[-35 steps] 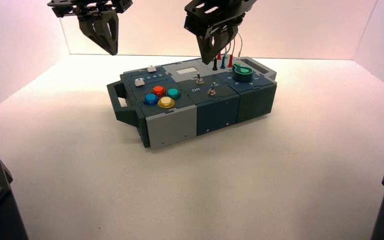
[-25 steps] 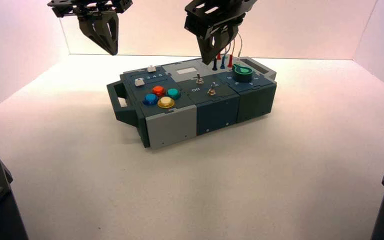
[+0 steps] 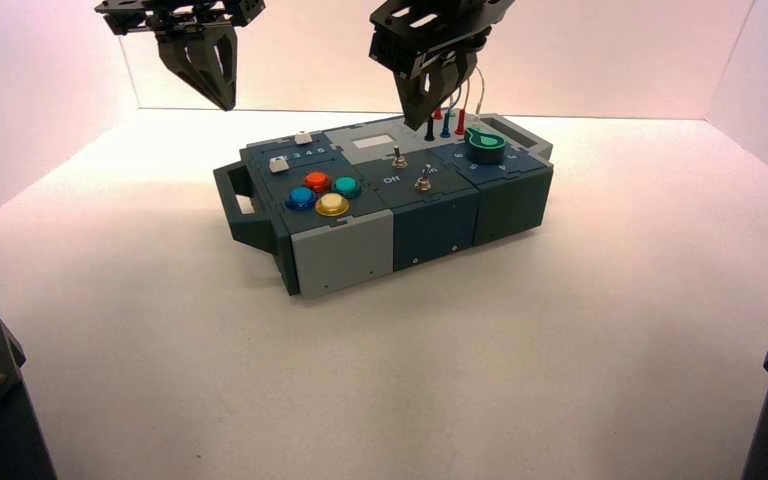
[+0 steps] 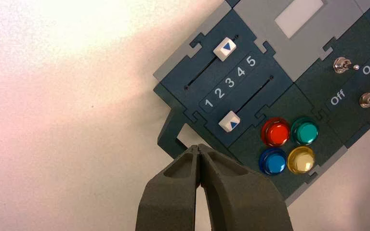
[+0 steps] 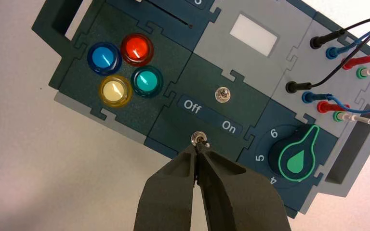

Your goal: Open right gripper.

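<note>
My right gripper (image 3: 421,118), a black claw under a tilted slotted plate, hangs above the back middle of the box (image 3: 345,255). Its fingers are shut with nothing between them. In the right wrist view its tips (image 5: 198,147) line up with the nearer metal toggle switch (image 5: 198,138) by the "Off"/"On" lettering, but the high view shows it well above the box. My left gripper (image 3: 224,100) is parked high at the back left, shut and empty; its tips (image 4: 198,147) show over the box's handle corner.
The box carries four coloured buttons (image 3: 322,192), two sliders (image 4: 226,84), a second toggle switch (image 5: 222,94), a green knob (image 5: 296,159) and plugged wires (image 5: 335,67). White walls stand behind and at both sides.
My right gripper is still above the box and stays shut. The left arm has not moved.
</note>
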